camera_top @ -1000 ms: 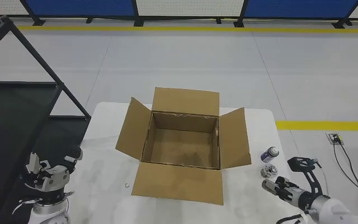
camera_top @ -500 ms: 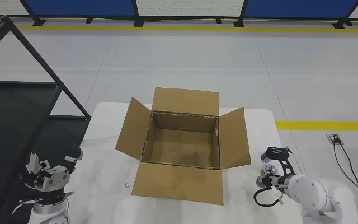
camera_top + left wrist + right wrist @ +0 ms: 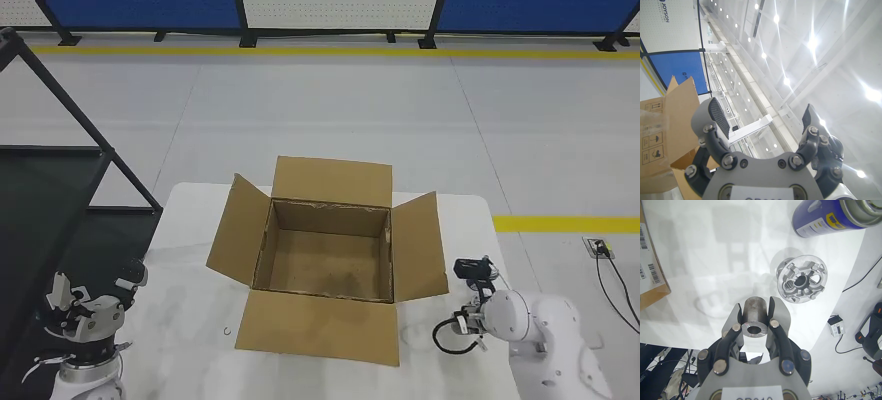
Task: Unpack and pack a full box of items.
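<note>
An open, empty cardboard box (image 3: 325, 262) stands in the middle of the white table (image 3: 190, 310), all flaps folded out. My right gripper (image 3: 755, 306) is shut on a short steel cylinder (image 3: 754, 315) with a bore through it, held just above the table near the box's right front corner (image 3: 651, 275). Beside it lie a cast metal hub (image 3: 802, 283) and a blue spray can (image 3: 829, 217). In the top view the right gripper (image 3: 474, 272) hangs off the box's right flap. My left gripper (image 3: 762, 117) is open, pointing upward, at the table's front left (image 3: 95, 300).
A black frame rack (image 3: 60, 190) stands left of the table. The table's right edge is close to the hub, with cables and a small device (image 3: 835, 326) on the floor beyond. One box flap (image 3: 668, 117) rises near the left gripper.
My right arm has swung from the table's front right corner inward toward the box's right flap, and it now covers the spray can and hub in the top view. The left arm has stayed put.
</note>
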Controlling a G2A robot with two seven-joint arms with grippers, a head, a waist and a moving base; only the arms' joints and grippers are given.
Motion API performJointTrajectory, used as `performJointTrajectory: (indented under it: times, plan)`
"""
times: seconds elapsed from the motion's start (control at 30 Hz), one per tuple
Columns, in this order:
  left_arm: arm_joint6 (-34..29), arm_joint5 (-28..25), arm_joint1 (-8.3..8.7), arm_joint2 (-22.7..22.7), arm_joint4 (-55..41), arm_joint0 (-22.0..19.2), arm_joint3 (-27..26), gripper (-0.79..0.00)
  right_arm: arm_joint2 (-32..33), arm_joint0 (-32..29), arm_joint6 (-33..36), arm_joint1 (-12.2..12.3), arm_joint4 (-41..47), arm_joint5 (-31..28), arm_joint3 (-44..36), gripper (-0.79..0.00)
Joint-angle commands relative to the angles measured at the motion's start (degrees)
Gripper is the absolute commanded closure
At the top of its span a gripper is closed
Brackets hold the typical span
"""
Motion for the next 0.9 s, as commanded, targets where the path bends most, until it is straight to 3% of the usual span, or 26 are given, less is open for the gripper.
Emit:
performJointTrajectory:
  times: [0.0,0.3,0.33,0.4,0.43,0.53,0.73,0.87]
  plan:
    - [0.0,0.0,0.00,0.0,0.0,0.0,0.0,-0.785,-0.5,0.6,0.0,0.0,-0.4,0.3,1.1,0.000]
    - [0.0,0.0,0.00,0.0,0.0,0.0,0.0,-0.785,-3.0,2.6,0.0,0.1,-0.7,0.3,4.7,0.000]
    - [0.0,0.0,0.00,0.0,0.0,0.0,0.0,-0.785,-3.2,2.7,0.0,0.1,-0.6,0.4,5.0,-0.052]
    - [0.0,0.0,0.00,0.0,0.0,0.0,0.0,-0.785,-3.4,3.1,0.0,0.2,-0.5,0.5,5.5,-0.249]
    - [0.0,0.0,0.00,0.0,0.0,0.0,0.0,-0.785,-3.6,3.2,0.0,0.2,-0.3,0.4,5.8,-0.283]
    - [0.0,0.0,0.00,0.0,0.0,0.0,0.0,-0.785,-3.8,3.8,0.0,0.3,0.2,0.7,6.4,-0.360]
    - [0.0,0.0,0.00,0.0,0.0,0.0,0.0,-0.785,-3.5,4.1,0.0,0.4,1.1,1.5,5.8,-0.391]
    - [0.0,0.0,0.00,0.0,0.0,0.0,0.0,-0.785,-1.8,2.9,-1.3,0.6,2.1,2.6,2.6,-0.526]
